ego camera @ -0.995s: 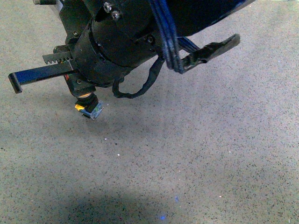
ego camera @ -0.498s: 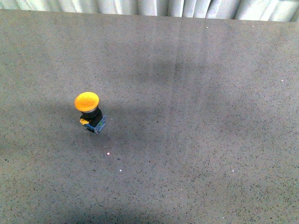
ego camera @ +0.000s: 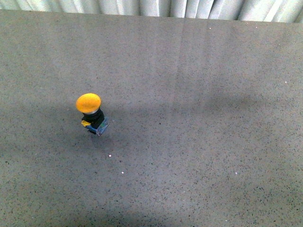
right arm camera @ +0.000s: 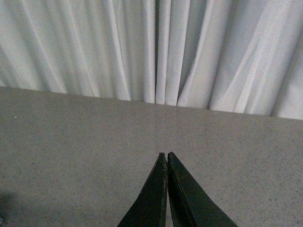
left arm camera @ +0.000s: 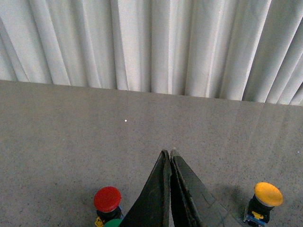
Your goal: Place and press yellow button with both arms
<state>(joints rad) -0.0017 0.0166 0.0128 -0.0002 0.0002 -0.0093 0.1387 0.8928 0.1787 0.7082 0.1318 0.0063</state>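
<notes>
The yellow button [ego camera: 90, 109] stands upright on the grey table, left of centre in the front view: domed orange-yellow cap, black body, bluish-clear and yellow base. It also shows in the left wrist view [left arm camera: 266, 199], off to one side of my left gripper [left arm camera: 169, 152]. My left gripper is shut and empty, above the table and apart from the button. My right gripper [right arm camera: 166, 154] is shut and empty over bare table; no button shows in its view. Neither arm shows in the front view.
A red button [left arm camera: 107, 200] and the top of a green button [left arm camera: 112, 223] stand on the other side of my left gripper. White pleated curtains [left arm camera: 151, 42] hang behind the table's far edge [ego camera: 151, 16].
Two seconds ago a black arm filled the top of the front view, right over the yellow button. It has since left the view. The button stands uncovered in the same place.
</notes>
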